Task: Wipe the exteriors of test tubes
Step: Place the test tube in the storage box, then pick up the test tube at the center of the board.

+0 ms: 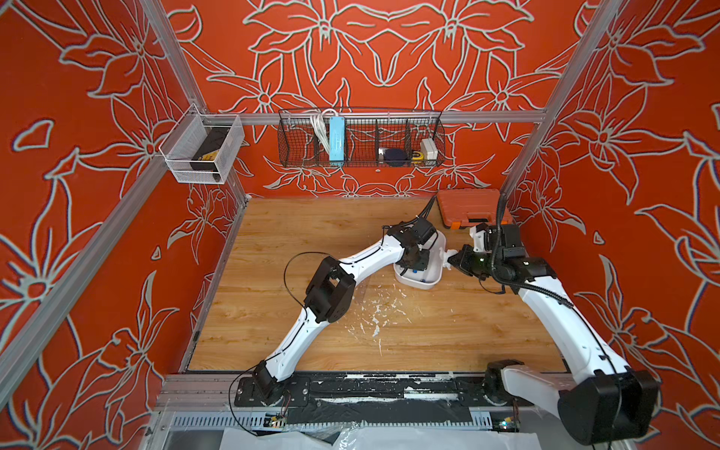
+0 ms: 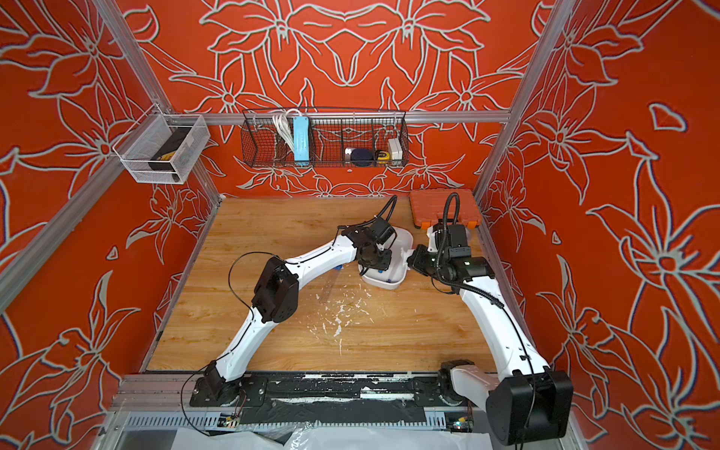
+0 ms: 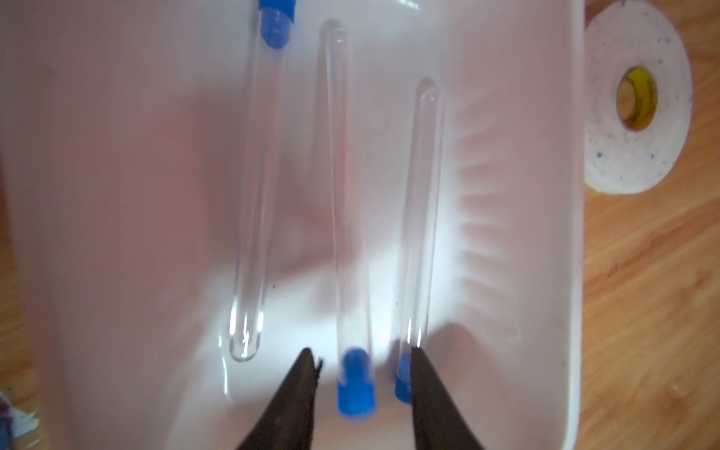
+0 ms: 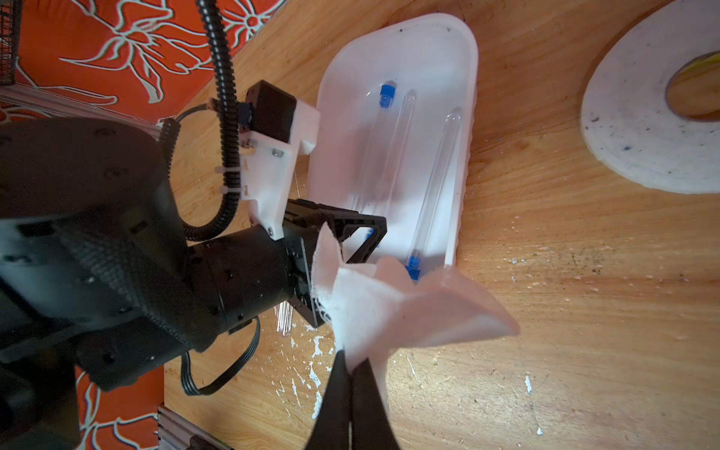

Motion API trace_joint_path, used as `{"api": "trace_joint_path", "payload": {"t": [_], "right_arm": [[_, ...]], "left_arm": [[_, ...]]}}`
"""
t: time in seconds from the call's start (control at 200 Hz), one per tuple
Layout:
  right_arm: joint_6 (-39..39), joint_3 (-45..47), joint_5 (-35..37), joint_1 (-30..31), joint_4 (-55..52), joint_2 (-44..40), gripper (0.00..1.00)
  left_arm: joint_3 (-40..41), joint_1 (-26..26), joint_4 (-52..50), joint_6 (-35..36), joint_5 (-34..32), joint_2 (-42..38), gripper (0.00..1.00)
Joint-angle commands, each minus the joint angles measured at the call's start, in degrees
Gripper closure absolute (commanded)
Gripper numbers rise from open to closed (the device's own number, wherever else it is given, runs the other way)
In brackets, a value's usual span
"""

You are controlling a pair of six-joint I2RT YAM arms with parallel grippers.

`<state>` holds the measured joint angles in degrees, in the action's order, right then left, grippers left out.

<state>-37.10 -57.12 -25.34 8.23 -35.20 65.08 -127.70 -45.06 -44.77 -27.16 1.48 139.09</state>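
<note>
Three clear test tubes with blue caps lie side by side in the white tray [image 3: 117, 195]: one off to the side [image 3: 257, 187], a middle one [image 3: 345, 218] and one by the ribbed wall [image 3: 422, 218]. My left gripper [image 3: 362, 350] hangs open over the tray, its fingers astride the middle tube's blurred blue cap with a gap on each side. One finger hides part of the neighbouring tube's cap. Just beside the tray [image 1: 426, 282], my right gripper [image 4: 352, 358] is shut on a crumpled white tissue [image 4: 374, 304]. A further clear tube end [image 4: 284, 319] shows on the table under the left wrist.
A white tape roll [image 3: 635, 97] lies on the wooden table close to the tray. An orange tool case [image 1: 473, 208] sits at the back right corner. White flecks [image 1: 376, 315] dot the table's middle. A wire basket [image 1: 360, 138] hangs on the back wall.
</note>
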Motion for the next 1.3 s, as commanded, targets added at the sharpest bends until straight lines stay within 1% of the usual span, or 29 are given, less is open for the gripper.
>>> {"api": "trace_joint_path", "payload": {"t": [0.0, 0.055, 0.125, 0.205, 0.26, 0.325, 0.46, 0.566, 0.671, 0.756, 0.841, 0.971, 1.296], "right_arm": [[-1.71, 0.65, 1.4, -0.23, 0.1, -0.07, 1.0], [-1.92, 0.25, 1.27, -0.23, 0.31, 0.35, 1.0], [-1.69, -0.48, 1.17, -0.23, 0.22, 1.07, 1.0], [-1.28, -1.52, 1.13, -0.17, 0.13, 2.22, 1.0], [-1.06, -2.13, 0.87, -0.1, 0.11, 3.14, 1.0], [-0.76, -2.83, 0.58, 0.2, 0.22, 4.31, 1.0], [-0.05, -4.43, 1.07, 2.49, 0.47, 6.73, 1.0], [0.01, -5.68, 1.45, 5.25, 0.9, 8.66, 1.0], [0.19, -7.04, 2.07, 7.96, 0.87, 10.55, 1.0], [0.13, -7.55, 2.07, 9.48, 0.88, 11.4, 1.0], [0.12, -7.65, 2.25, 10.54, 0.88, 11.65, 1.0], [0.28, -7.65, 2.06, 11.6, 0.51, 11.85, 1.0], [0.35, -7.1, 2.22, 13.47, -0.23, 11.47, 1.0]], "left_arm": [[-4.83, -0.05, -3.7, -0.35, -1.56, 0.67, 0.39], [-6.42, 0.07, -5.6, -0.52, -1.66, -0.74, 0.28], [-6.64, 0.38, -7.36, -0.89, -1.56, -4.24, 0.21], [-5.53, 1.51, -10.32, -1.16, -1.46, -9.28, 0.21], [-2.56, 2.9, -12.16, -0.88, -1.56, -13.43, 0.21], [3.96, 4.9, -13.06, 0.19, -1.5, -19.23, 0.21], [21.86, 9.07, -11.62, 3.59, -1.44, -30.62, 0.25], [33.8, 10.31, -10.57, 5.47, -1.79, -36.14, 0.29], [44.13, 10.72, -7.44, 5.18, -1.49, -40.55, 0.32], [50.56, 11.04, -4.35, 4.62, -0.77, -42.4, 0.33], [53.99, 11.12, -1.9, 4.22, -1.14, -42.67, 0.33], [56.18, 11.13, 0.78, 3.93, -1.75, -41.68, 0.34], [59.19, 11.13, 6.14, 4.03, -1.21, -38.72, 0.46]]}}
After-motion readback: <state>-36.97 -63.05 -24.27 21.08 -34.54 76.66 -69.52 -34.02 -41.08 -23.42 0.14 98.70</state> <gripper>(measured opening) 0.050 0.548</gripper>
